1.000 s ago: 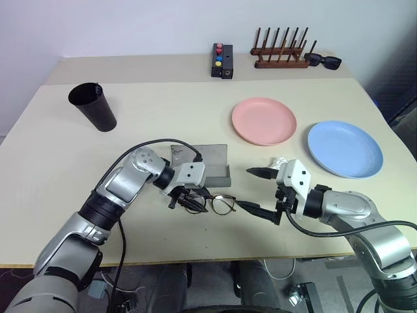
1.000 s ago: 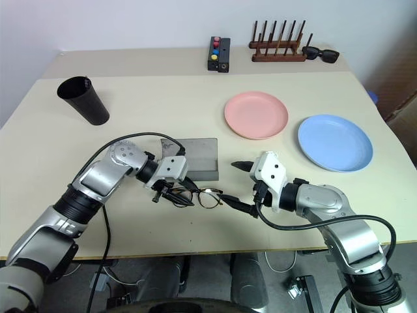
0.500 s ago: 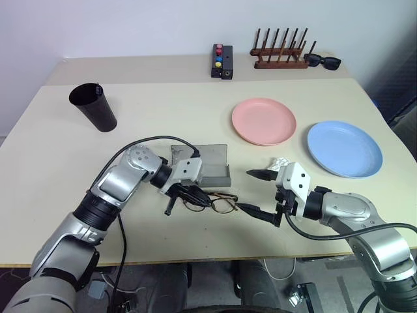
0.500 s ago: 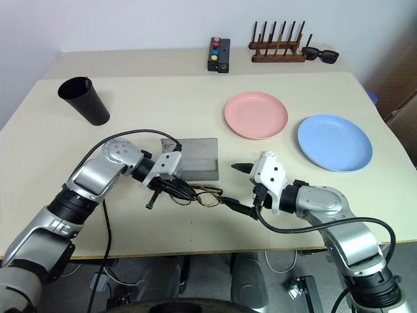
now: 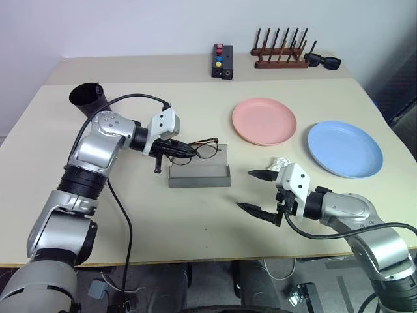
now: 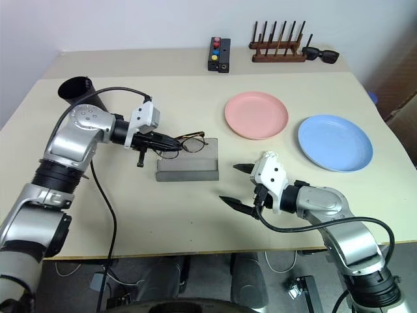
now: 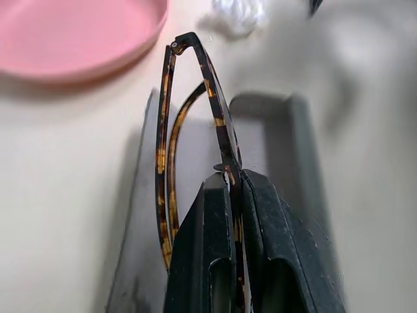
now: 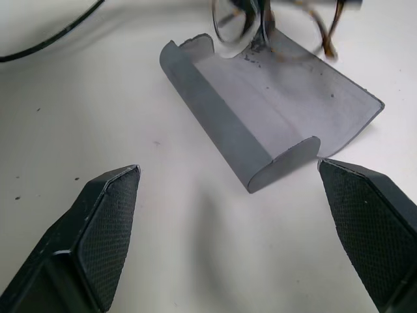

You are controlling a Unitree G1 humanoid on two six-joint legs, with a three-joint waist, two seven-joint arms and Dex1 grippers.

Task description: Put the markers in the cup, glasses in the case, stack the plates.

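Lower right of the frame, our right gripper (image 5: 261, 193) hovers with fingers spread wide, holding nothing. At centre, our left gripper (image 5: 171, 149) is clamped on the glasses (image 5: 199, 148), held just above the open grey case (image 5: 199, 175) on the table (image 5: 163, 215).

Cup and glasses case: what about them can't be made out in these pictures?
- Cup: in the head views the left arm covers its lower part; its inside is too dark to tell whether the markers are in it.
- Case: its open inside is partly hidden behind the glasses.
- Glasses: the left gripper covers part of the frame, so whether they touch the case can't be told.
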